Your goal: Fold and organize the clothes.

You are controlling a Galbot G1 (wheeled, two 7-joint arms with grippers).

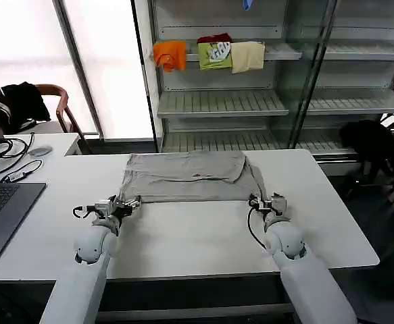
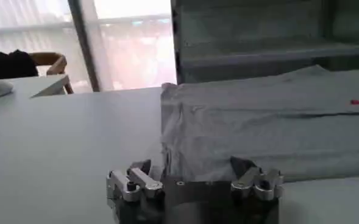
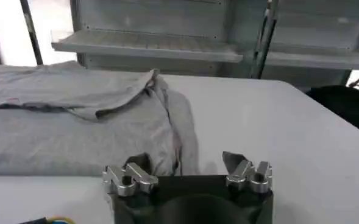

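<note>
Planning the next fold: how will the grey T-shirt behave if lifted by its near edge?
The T-shirt probably droops between the left gripper and right gripper: its folded layers lie soft and wrinkled. It looks thin, so likely light. Pushed, it should bunch, not slide.

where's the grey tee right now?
Head view: the grey T-shirt lies partly folded at the far centre of the white table, its near edge between the open left gripper and open right gripper.

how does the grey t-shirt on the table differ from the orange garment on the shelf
The grey T-shirt lies spread flat and wide across the white table; the orange garment sits as a small folded bundle on the shelf. The T-shirt is plain light grey, the other bright orange. The left gripper and right gripper reach only the T-shirt.
</note>
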